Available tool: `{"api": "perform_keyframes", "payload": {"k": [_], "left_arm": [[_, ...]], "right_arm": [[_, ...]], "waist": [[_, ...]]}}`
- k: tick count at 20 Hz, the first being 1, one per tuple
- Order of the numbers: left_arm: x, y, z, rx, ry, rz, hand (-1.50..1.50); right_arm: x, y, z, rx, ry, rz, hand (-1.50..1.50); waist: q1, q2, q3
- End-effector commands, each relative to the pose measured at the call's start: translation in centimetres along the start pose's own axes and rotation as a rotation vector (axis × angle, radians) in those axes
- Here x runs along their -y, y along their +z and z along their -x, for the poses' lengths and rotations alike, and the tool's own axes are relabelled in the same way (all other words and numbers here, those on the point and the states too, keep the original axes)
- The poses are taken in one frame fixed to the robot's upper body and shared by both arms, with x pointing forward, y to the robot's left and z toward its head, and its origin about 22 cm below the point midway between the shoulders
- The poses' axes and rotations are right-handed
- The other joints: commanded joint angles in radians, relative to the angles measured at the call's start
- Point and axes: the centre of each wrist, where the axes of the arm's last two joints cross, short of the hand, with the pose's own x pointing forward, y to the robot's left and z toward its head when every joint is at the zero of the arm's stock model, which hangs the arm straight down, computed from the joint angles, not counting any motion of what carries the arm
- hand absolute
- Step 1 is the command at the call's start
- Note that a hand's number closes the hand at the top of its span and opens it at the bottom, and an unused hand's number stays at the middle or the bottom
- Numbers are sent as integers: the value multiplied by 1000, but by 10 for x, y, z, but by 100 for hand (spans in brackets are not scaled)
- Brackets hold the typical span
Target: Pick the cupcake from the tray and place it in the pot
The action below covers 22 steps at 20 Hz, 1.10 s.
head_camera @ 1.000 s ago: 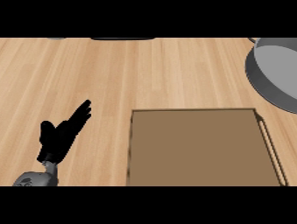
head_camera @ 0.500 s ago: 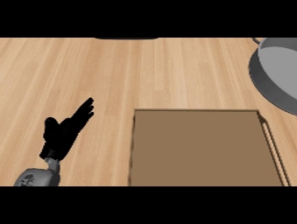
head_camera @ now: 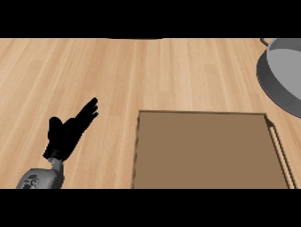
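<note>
A brown tray [head_camera: 208, 150] lies on the wooden counter at the lower middle and right, and its surface shows nothing on it. No cupcake shows in the head view. A grey pot [head_camera: 290, 77] sits at the right edge, partly cut off, with a bare grey inside. My left hand [head_camera: 67, 133] is at the lower left, open with straight fingers pointing up and to the right, left of the tray and apart from it. My right hand does not show.
The light wooden counter [head_camera: 113, 71] stretches across the view. A thin dark shape [head_camera: 136, 38] lies at the top edge, middle.
The view has shifted slightly: the pot, tray and left hand sit a little further right than a second ago. The left hand keeps its pose.
</note>
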Motion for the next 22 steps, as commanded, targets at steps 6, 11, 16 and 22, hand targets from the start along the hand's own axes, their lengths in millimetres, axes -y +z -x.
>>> {"api": "perform_keyframes", "payload": {"k": [6,11,16,22], "left_arm": [[6,2,16,-6,5,-6,0],[26,-9,-11,12,-4,30,0],[25,-6,1,14,-6,45,0],[19,-4,-3,3,-17,42,0]], "right_arm": [[-50,-50,-54,-24,164,-106,150],[-62,-63,-25,-111,519,-136,150],[-91,-72,-48,-233,555,-310,150],[-114,-76,-39,-485,561,-523,-150]], "waist": [[12,6,0],[32,14,1],[39,14,1],[38,14,2]]}}
